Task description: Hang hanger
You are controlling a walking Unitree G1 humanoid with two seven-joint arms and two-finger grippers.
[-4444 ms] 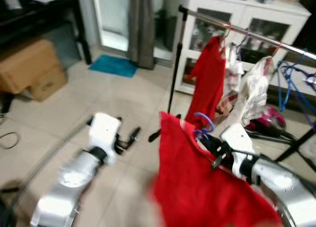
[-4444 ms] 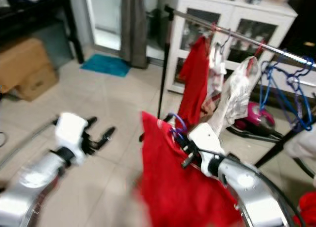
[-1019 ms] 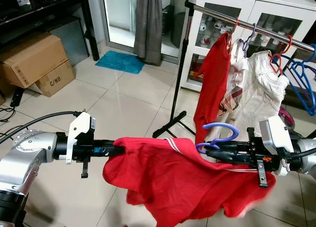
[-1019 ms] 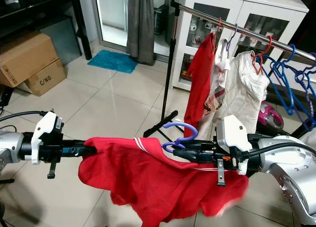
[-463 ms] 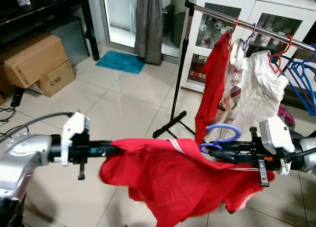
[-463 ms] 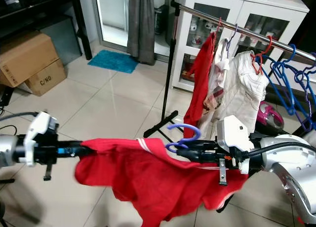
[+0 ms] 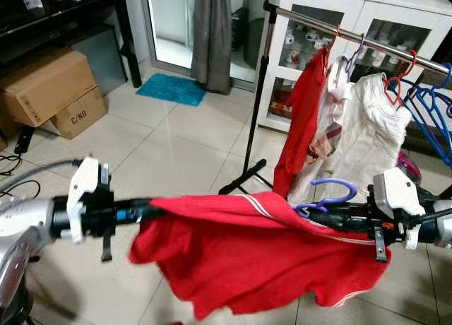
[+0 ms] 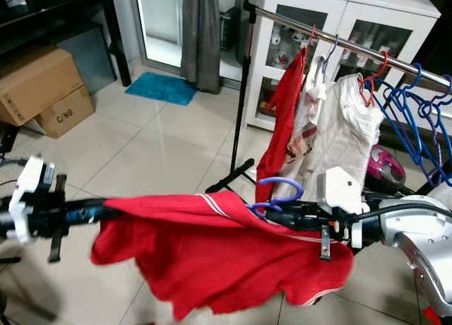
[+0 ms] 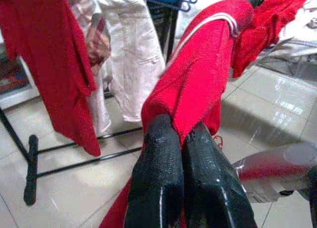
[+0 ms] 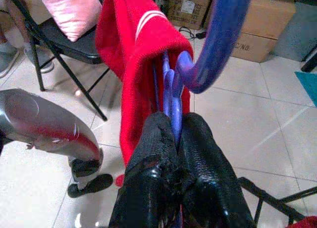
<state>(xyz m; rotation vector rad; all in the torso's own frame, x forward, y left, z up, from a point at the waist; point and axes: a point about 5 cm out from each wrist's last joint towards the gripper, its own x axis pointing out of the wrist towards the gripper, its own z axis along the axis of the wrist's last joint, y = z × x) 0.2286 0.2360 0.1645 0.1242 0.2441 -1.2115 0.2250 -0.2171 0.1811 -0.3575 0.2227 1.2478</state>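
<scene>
a: right gripper point(image 10: 173, 139) is clamped on the purple plastic hanger point(image 7: 332, 196), its hook curling up over the black fingers, out in front of the chrome clothes rail point(image 7: 353, 35) and lower than it.

b: and the red towelling shirt with white stripes point(image 7: 261, 258) is draped from that hanger, stretched across to the left gripper point(image 9: 181, 139), whose fingers are pinched together on a bunched fold of it.

a: on the rail itself, a red garment point(image 7: 304, 120), a white jacket point(image 7: 371, 138) on a red hanger point(image 7: 399, 74), and blue hangers point(image 7: 431, 106) at the far end.

b: cardboard boxes point(image 7: 49, 92) sit on the tiled floor point(image 7: 176, 148) to the left, near a teal mat point(image 7: 173, 90). the hanger's shoulders are hidden under the cloth, i'd guess.
</scene>
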